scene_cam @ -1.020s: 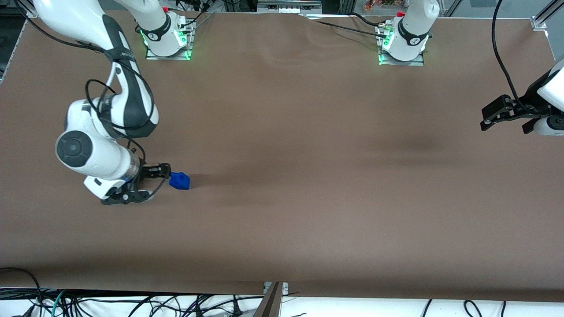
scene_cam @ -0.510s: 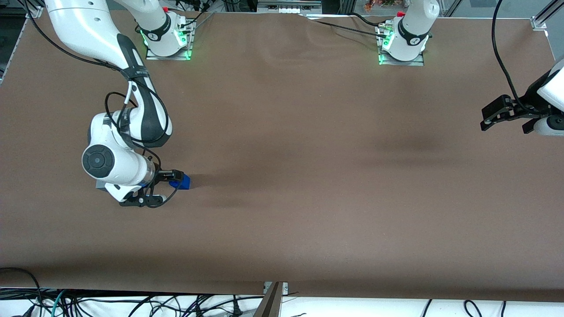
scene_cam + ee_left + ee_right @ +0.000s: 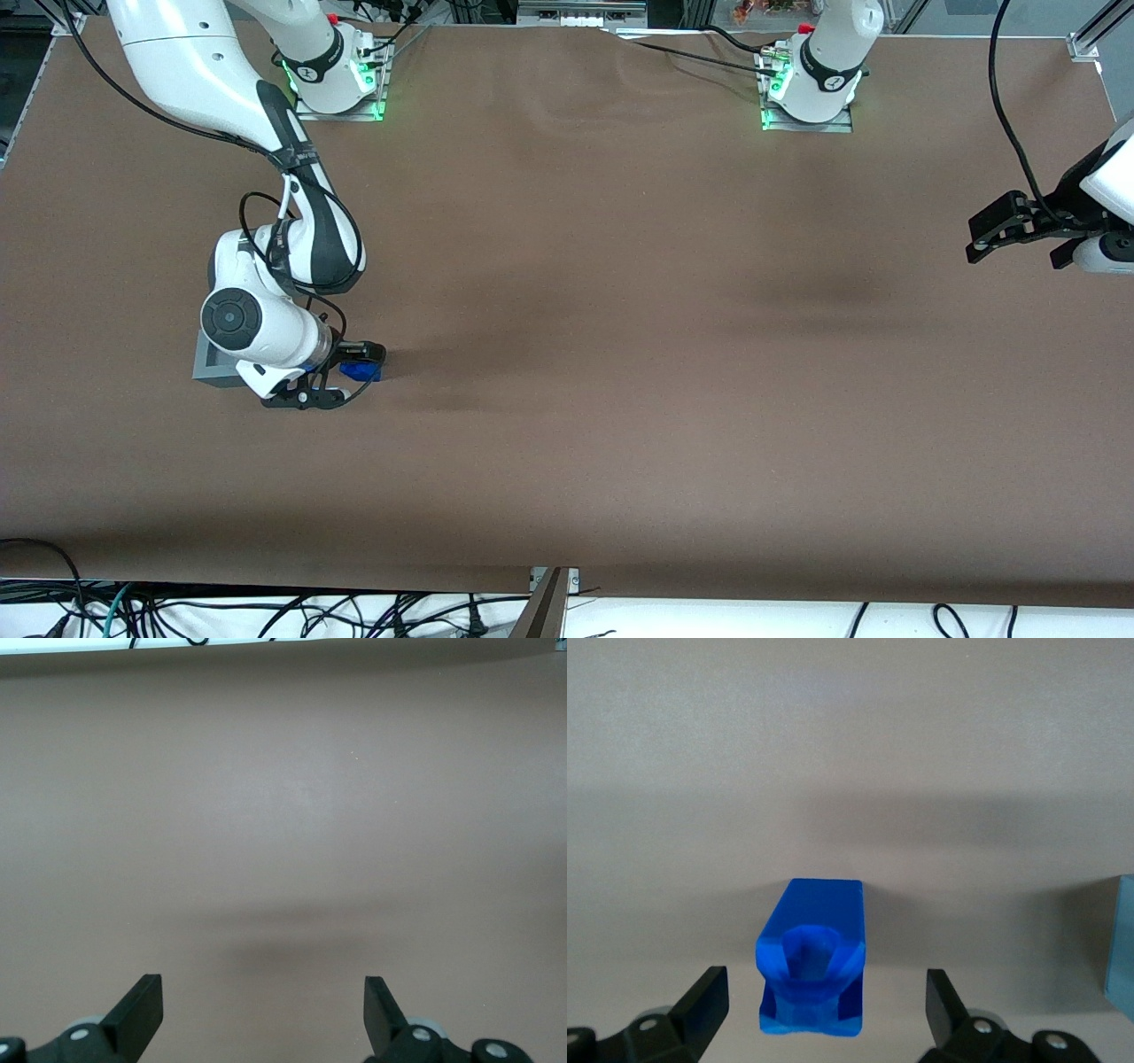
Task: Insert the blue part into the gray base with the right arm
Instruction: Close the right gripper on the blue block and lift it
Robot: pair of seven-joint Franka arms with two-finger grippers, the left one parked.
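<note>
A: Front view first. Where's our gripper (image 3: 344,374)?

B: Low over the brown table (image 3: 620,354), on the right arm (image 3: 266,328), right at the blue part (image 3: 361,370). The gray base (image 3: 213,365) sits just beside, mostly hidden under the wrist.

A: Left wrist view?

B: Just bare table, nothing for us.

A: Right wrist view?

B: Fingers (image 3: 700,1005) are spread wide, w/ the blue part (image 3: 811,957) between them, not touched yet. Its long side points away from us. Smooth, shiny plastic w/ a round hollow. Table looks soft & dull.
</note>
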